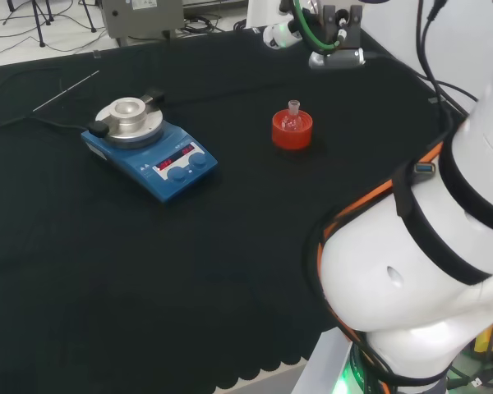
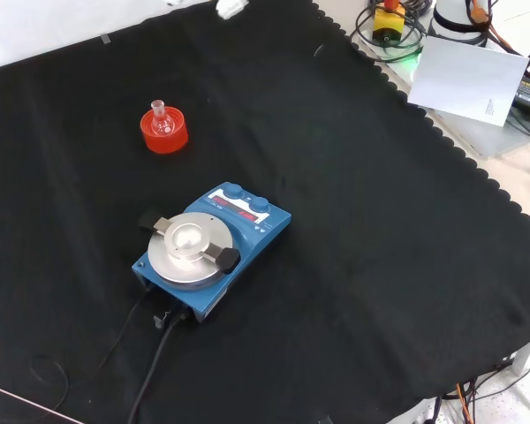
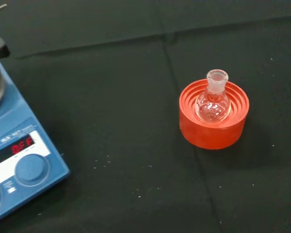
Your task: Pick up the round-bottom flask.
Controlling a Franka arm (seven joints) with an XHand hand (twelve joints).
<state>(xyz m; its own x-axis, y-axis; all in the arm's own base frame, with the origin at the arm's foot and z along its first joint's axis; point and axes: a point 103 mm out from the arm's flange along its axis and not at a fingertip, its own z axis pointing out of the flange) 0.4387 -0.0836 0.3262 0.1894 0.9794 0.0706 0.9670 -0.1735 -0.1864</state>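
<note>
Red ribbed stand [image 3: 213,122] sits closest to the wrist cam, w/ the small clear round-bottom flask [image 3: 213,99] seated upright in its centre, neck up, looks empty. Same pair in head view: flask [image 1: 293,117] on stand [image 1: 292,131], right of the blue stirrer plate [image 1: 149,151] and well apart from it. Front view puts flask [image 2: 162,120] and stand [image 2: 164,131] up and left of the plate [image 2: 210,251]. Black cloth [image 2: 371,221] otherwise bare around them.

Hand state: can't tell, no fingers to judge from.

Progress, as I read it: barely started. Flask untouched, nothing near it. Wrist cam looks down on it from some way off, so approach, descent, grasp and lift are all left to do.
</note>
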